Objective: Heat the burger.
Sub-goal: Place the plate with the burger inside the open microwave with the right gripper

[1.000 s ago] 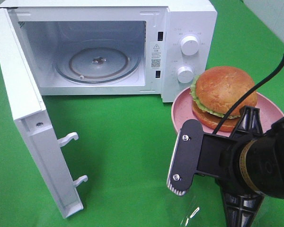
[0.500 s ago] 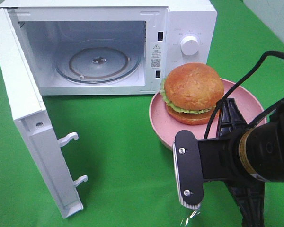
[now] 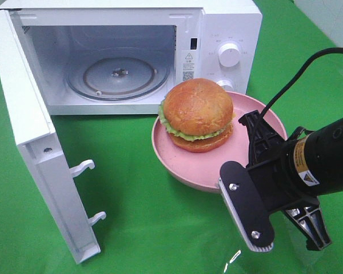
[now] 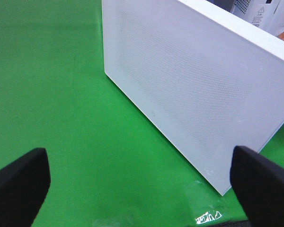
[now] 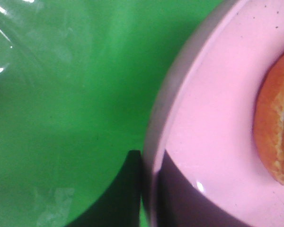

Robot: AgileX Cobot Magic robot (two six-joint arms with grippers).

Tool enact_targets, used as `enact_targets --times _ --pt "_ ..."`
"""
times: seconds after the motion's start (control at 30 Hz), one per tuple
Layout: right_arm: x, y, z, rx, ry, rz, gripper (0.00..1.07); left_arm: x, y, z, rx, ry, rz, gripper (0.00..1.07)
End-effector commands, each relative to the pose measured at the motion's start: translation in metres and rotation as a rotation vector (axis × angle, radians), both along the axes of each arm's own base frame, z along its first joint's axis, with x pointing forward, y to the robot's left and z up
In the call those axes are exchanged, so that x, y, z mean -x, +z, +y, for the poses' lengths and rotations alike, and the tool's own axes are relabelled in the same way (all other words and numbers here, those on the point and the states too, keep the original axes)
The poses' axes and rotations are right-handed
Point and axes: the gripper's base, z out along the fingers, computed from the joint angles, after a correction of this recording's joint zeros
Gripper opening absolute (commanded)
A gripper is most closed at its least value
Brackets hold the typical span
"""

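While the green cloth [image 3: 160, 228] covers the whole table, the white microwave [image 3: 228, 17] takes up most of the back of it. Its door [image 3: 34, 148] is swung fully open on the left, edge-on to me, with two white latch hooks [image 3: 83, 167] sticking out of the inner face. Inside the bare cavity the round glass turntable [image 3: 117, 74] lies flat with nothing on it.

Just in front of the oven's right half, below the control panel, sits the pink plate [image 3: 183, 165]. It overlaps the lower corner of the opening from where I stand and looks raised off the cloth, though I cannot say so for certain. The burger [image 3: 198, 111] rests on the plate, towards its far left side, upright, with a domed brown bun on top and a green lettuce frill showing round the middle. It is outside the microwave, not yet in the cavity.

From the near right, the right gripper [image 5: 154, 194] reaches in and pinches the plate's near-right rim, one dark finger inside the rim and one outside it. Its fingers are clear of the burger.

Over bare cloth beside the door's outer face, the left gripper [image 4: 141, 184] hangs with its jaws spread wide and nothing between them.

On the panel, one white knob [image 3: 228, 54] shows above the bun.
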Motion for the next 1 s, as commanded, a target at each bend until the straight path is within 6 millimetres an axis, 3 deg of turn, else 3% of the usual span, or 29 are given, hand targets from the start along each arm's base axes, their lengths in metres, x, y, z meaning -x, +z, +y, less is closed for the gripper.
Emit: enact_targets --times 0.03,0.6,1.0 --pt "-0.003 0.003 0.001 -0.023 0.073 -0.03 0.0 0.0 -0.001 -0.001 0.009 -0.004 -0.003 0.95" --pt "-0.009 0.001 -0.008 -0.063 0.142 0.039 0.0 0.0 -0.001 -0.001 0.009 -0.004 -0.003 0.95" --pt "-0.02 0.018 0.0 -0.096 0.106 0.024 0.0 0.0 -0.001 -0.001 0.009 -0.004 -0.003 0.95"
